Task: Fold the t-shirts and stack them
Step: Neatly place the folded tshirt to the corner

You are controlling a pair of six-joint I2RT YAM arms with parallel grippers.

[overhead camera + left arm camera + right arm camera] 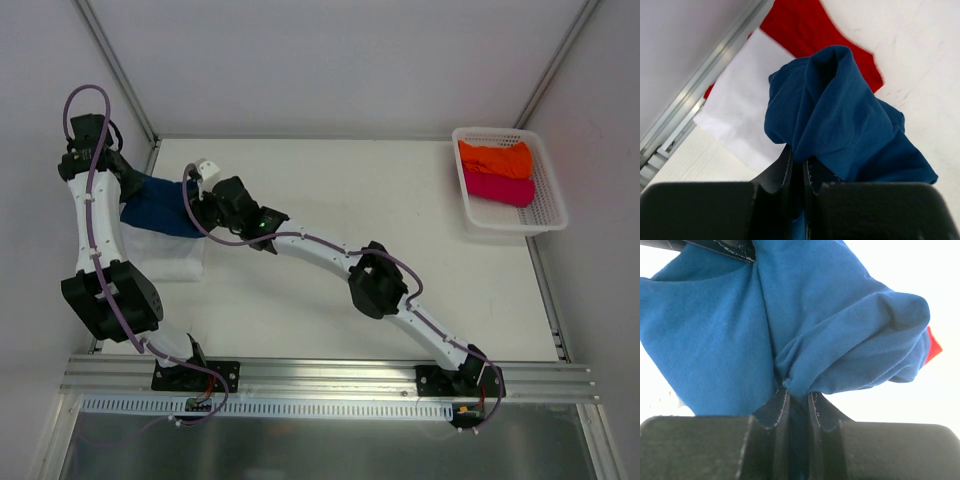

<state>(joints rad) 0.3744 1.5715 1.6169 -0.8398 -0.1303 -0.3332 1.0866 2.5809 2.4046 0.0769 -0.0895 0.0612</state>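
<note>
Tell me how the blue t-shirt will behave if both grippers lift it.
Probably floppy: the blue t-shirt bunches and drapes in folds from the left gripper and right gripper. Likely light, since thin pinches hold it. It may drag on the white t-shirt beneath.

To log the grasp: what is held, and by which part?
The blue shirt: left gripper and right gripper each pinch a bunched fold; which part cannot be told.
</note>
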